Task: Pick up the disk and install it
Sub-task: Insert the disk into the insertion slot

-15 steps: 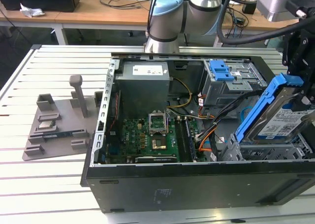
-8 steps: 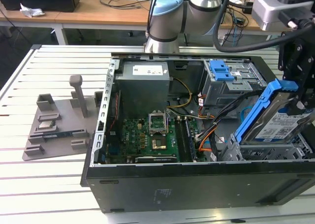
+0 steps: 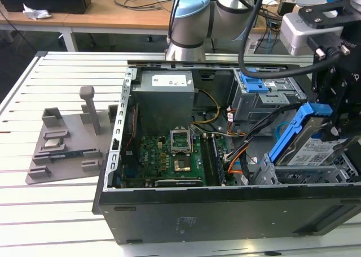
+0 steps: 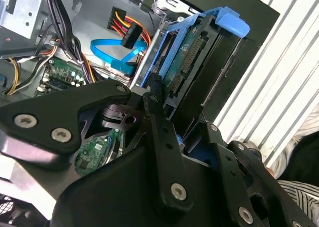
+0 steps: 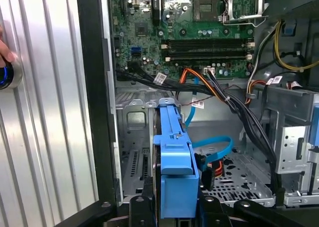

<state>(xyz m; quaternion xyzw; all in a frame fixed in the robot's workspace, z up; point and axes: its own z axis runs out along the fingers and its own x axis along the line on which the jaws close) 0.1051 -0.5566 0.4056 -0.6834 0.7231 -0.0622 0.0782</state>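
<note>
The disk (image 3: 313, 147), a silver drive in a blue plastic carrier, hangs tilted over the drive bay (image 3: 338, 169) at the exterior view's right end of the open computer case. My gripper (image 3: 340, 120) is shut on it from above. In the first wrist view the carrier's blue edge (image 5: 174, 159) stands on end between my black fingers (image 5: 137, 211), above the perforated metal bay floor (image 5: 239, 179). The second wrist view shows the disk's (image 4: 195, 62) connector side and green circuit board held beyond my fingers (image 4: 163, 137).
The open case (image 3: 225, 209) holds a motherboard (image 3: 169, 155), a grey power-supply box (image 3: 164, 93), a metal drive cage (image 3: 265, 96) and loose orange, black and blue cables (image 5: 214, 149) beside the bay. A grey fixture (image 3: 67, 138) lies on the slatted table. A hand (image 5: 4, 51) rests at the table's edge.
</note>
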